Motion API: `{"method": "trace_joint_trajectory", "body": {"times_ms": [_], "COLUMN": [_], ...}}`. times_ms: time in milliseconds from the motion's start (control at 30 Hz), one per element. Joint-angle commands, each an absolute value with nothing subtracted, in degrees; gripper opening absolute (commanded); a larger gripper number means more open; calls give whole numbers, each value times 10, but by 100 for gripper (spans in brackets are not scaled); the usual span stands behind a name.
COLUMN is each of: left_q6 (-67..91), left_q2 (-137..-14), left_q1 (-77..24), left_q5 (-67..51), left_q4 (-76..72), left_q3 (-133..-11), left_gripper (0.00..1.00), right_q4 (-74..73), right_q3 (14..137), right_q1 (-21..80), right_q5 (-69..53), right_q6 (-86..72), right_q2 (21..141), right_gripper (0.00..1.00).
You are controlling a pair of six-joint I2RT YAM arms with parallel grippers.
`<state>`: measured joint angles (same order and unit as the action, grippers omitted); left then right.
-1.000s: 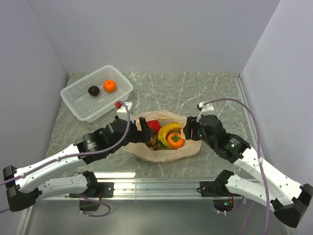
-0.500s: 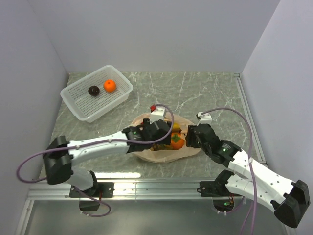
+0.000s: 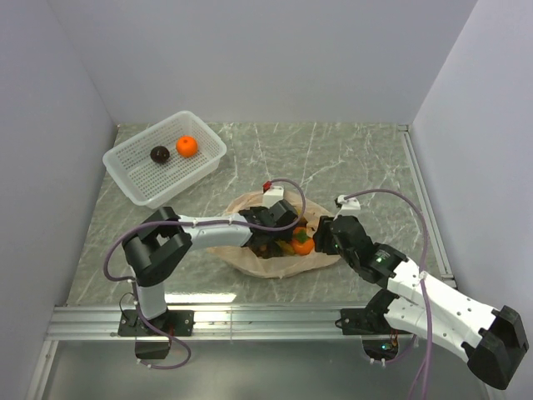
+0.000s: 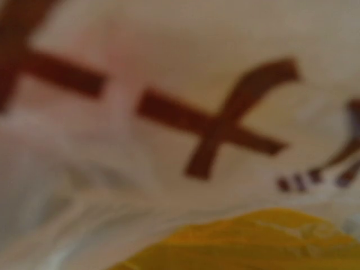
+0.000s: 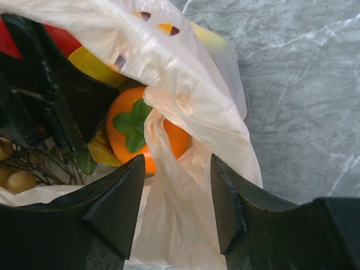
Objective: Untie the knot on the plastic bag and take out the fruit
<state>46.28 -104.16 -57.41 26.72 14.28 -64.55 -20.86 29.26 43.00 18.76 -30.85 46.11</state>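
While the plastic bag [image 3: 250,260] is lying open on the marble table [image 3: 350,158] between the 2 arms, the fruit [image 3: 301,244] is sitting inside it: an orange persimmon [image 5: 132,138] with a green calyx, yellow bananas [image 5: 93,66], a red apple [image 5: 70,40] and small brown balls [image 5: 19,181]. The left gripper [image 3: 279,235] is reaching into the bag's mouth among the fruit. Its wrist camera is showing only blurred printed plastic, so I cannot tell whether its jaws are parted or closed. The right gripper [image 5: 175,216] is standing at the bag's right edge with its fingers [image 5: 115,208] spread, a fold of plastic running loosely between them. Well apart at far left, a white basket [image 3: 133,179] is holding a tangerine [image 3: 186,147] and a dark round fruit [image 3: 159,154].
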Motion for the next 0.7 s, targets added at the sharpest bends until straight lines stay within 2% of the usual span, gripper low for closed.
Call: {"method": "trace_joint_trajectory", "body": {"times_ms": [0,100,200,233,400,500,667], "left_q6": [475,469,461,460,443,432,418], "left_q2": [-1041,-1061,-1067,-1063,-1003,-969,-913], "left_q1": [-576,-576,-576,-576,-576,-576,-571], "left_q5": [243,238,238,238,251,260,258], "left_q4": [110,114,120,116,97,84,44], "left_q3": [-654,-664,-674,-672,-647,-628,-584], "left_gripper": [81,81,66,54,33,29,31], "right_q4": [-171,-159,-153,-152,-147,-145,-149], "right_q3": [280,274,276,276,272,272,273], "right_q1": [433,433,432,432,432,432,432], "right_q5": [187,186,186,189,197,196,199], "right_q6": [-316,-317,-316,-318,-320,-322,-327], "right_q2": [450,456,464,467,474,479,481], "right_gripper": [57,57,57,57,57,56,56]}}
